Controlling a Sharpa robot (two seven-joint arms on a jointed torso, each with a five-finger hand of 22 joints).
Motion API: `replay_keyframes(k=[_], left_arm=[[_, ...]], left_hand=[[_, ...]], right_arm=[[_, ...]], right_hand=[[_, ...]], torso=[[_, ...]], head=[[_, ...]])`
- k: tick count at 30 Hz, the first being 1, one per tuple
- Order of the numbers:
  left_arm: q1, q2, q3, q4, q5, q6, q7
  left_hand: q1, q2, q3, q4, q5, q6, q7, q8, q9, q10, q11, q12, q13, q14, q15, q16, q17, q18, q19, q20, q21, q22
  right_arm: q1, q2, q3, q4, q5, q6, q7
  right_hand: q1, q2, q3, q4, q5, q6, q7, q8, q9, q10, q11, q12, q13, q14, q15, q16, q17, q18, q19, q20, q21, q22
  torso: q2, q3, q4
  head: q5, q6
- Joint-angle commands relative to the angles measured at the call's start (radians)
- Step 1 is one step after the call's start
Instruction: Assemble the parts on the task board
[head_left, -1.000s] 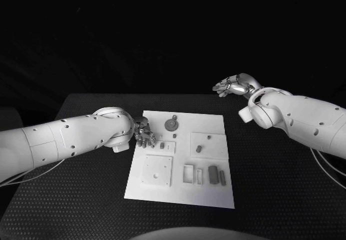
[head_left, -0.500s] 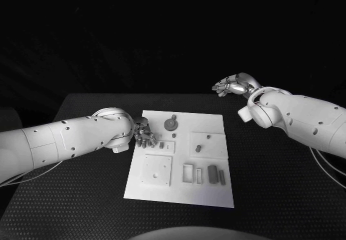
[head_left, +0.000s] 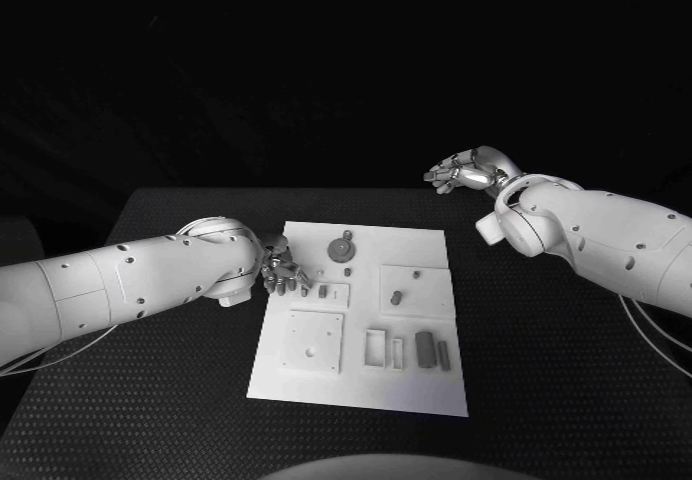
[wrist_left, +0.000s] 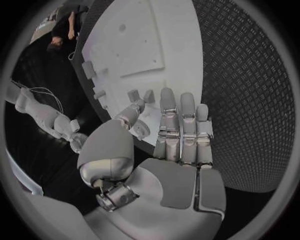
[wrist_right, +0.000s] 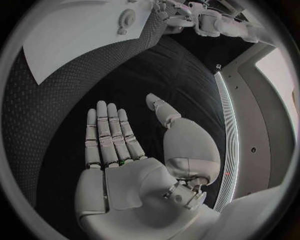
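Since a second ago my left hand has crept a bit to the left, out toward the left edge of the board. My right hand has not moved. It hangs high past the far right corner of the board, well away from it.

My left hand is flat and holds nothing. Its fingers lie straight and side by side, with the thumb out to one side. My right hand is flat too, thumb out, with nothing in it.

The board lies in the middle of the table. Near my left fingers sits a small peg in a raised frame. A round gear lies just behind it. Another peg stands on a square block, and two long bars lie near the front right.

I think these parts are small, hard and light. They look smooth, so they could slip or roll. I would pinch the near peg by its two long sides with my thumb and one finger, softly, so it does not pop out.
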Motion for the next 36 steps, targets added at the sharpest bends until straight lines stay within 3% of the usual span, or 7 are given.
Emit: replay_keyframes(k=[1, 8, 11, 17, 20, 29, 36], left_arm=[[0.0, -0.004, 0.001, -0.001, -0.018, -0.027, -0.009], [0.0, -0.009, 0.012, 0.007, 0.024, -0.064, 0.02], [0.0, -0.012, 0.028, 0.012, 0.084, -0.103, 0.054], [0.0, -0.024, 0.052, 0.029, 0.156, -0.194, 0.146], [0.0, -0.025, 0.054, 0.03, 0.171, -0.267, 0.227], [-0.003, 0.011, 0.048, 0.018, -0.013, -0.379, 0.44], [-0.028, 0.051, 0.042, -0.019, -0.177, -0.411, 0.521]], left_hand=[[-0.001, -0.015, 0.005, 0.014, -0.006, -0.009, 0.001, -0.004, 0.0, -0.006, 0.0, -0.005, -0.001, -0.008, 0.0, -0.001, -0.001, -0.014, 0.002, -0.049, -0.005, 0.008], [-0.003, -0.044, 0.02, 0.051, -0.013, -0.025, 0.008, -0.014, -0.003, -0.017, 0.005, -0.009, -0.001, -0.016, 0.003, -0.007, -0.005, -0.014, -0.003, -0.046, -0.007, 0.009], [0.0, -0.054, 0.023, 0.06, -0.015, -0.032, 0.011, -0.018, -0.006, -0.025, 0.008, -0.011, -0.002, -0.023, 0.006, -0.011, -0.007, -0.014, -0.008, -0.044, -0.009, 0.01], [0.036, -0.085, 0.022, 0.07, -0.023, -0.13, 0.051, -0.064, -0.033, -0.144, 0.056, -0.063, -0.02, -0.119, 0.057, -0.056, -0.029, -0.014, -0.098, 0.01, -0.05, 0.009], [0.058, -0.088, 0.022, 0.063, -0.02, -0.148, 0.057, -0.069, -0.039, -0.173, 0.069, -0.075, -0.026, -0.122, 0.058, -0.051, -0.029, -0.014, -0.104, 0.017, -0.052, 0.012], [0.291, -0.017, 0.034, -0.124, 0.044, -0.154, 0.061, -0.055, -0.049, -0.219, 0.092, -0.096, -0.04, -0.129, 0.061, -0.041, -0.032, -0.014, -0.102, 0.024, -0.047, 0.016], [0.329, -0.012, 0.036, -0.16, 0.04, -0.149, 0.053, -0.049, -0.053, -0.223, 0.096, -0.102, -0.045, -0.122, 0.06, -0.038, -0.034, -0.014, -0.089, 0.023, -0.043, 0.015]], right_arm=[[0.0, 0.0, 0.001, 0.0, -0.001, 0.011, 0.011], [0.0, 0.001, 0.001, -0.001, -0.001, 0.012, 0.011], [0.0, 0.002, 0.001, -0.001, -0.001, 0.012, 0.011], [0.0, 0.0, 0.001, -0.001, -0.001, 0.011, 0.011], [0.0, -0.001, 0.001, 0.0, -0.001, 0.011, 0.011], [0.0, 0.0, 0.001, -0.001, -0.001, 0.013, 0.011], [0.0, 0.003, 0.001, -0.003, -0.001, 0.013, 0.012]], right_hand=[[-0.009, -0.001, 0.004, -0.001, 0.006, -0.004, 0.022, 0.006, -0.001, 0.004, 0.0, 0.0, -0.002, -0.003, 0.007, -0.005, -0.001, -0.005, -0.004, 0.004, -0.005, 0.001], [-0.009, -0.001, 0.005, -0.001, 0.006, -0.004, 0.022, 0.006, -0.001, 0.004, 0.0, 0.0, -0.002, -0.003, 0.007, -0.005, -0.001, -0.005, -0.004, 0.004, -0.006, 0.002], [-0.01, -0.001, 0.005, -0.001, 0.006, -0.004, 0.023, 0.006, -0.001, 0.004, 0.0, 0.0, -0.002, -0.003, 0.007, -0.005, -0.001, -0.005, -0.004, 0.004, -0.006, 0.002], [-0.01, -0.001, 0.005, -0.001, 0.006, -0.004, 0.023, 0.006, -0.002, 0.004, 0.0, 0.0, -0.002, -0.003, 0.007, -0.005, -0.001, -0.005, -0.004, 0.004, -0.006, 0.002], [-0.01, -0.001, 0.005, -0.001, 0.006, -0.004, 0.023, 0.006, -0.002, 0.004, 0.0, 0.0, -0.002, -0.003, 0.007, -0.005, -0.001, -0.005, -0.004, 0.004, -0.006, 0.002], [-0.009, 0.0, 0.005, -0.001, 0.006, -0.004, 0.022, 0.006, -0.002, 0.004, 0.0, 0.0, -0.002, -0.003, 0.007, -0.005, -0.001, -0.005, -0.003, 0.004, -0.007, 0.003], [-0.009, 0.0, 0.005, -0.001, 0.006, -0.003, 0.022, 0.006, -0.002, 0.004, 0.0, 0.0, -0.002, -0.003, 0.007, -0.005, -0.001, -0.005, -0.003, 0.004, -0.007, 0.003]], torso=[[0.0, -0.0001, -0.0006], [0.0, 0.0001, 0.0], [0.0, 0.0003, -0.0005], [0.0, 0.0007, 0.0001], [0.0, 0.0006, 0.001], [0.001, 0.0, -0.0002], [0.001, -0.0005, -0.0005]], head=[[0.0, 0.001], [-0.002, 0.003], [-0.003, 0.005], [-0.004, 0.009], [-0.005, 0.012], [-0.008, 0.016], [-0.01, 0.019]])
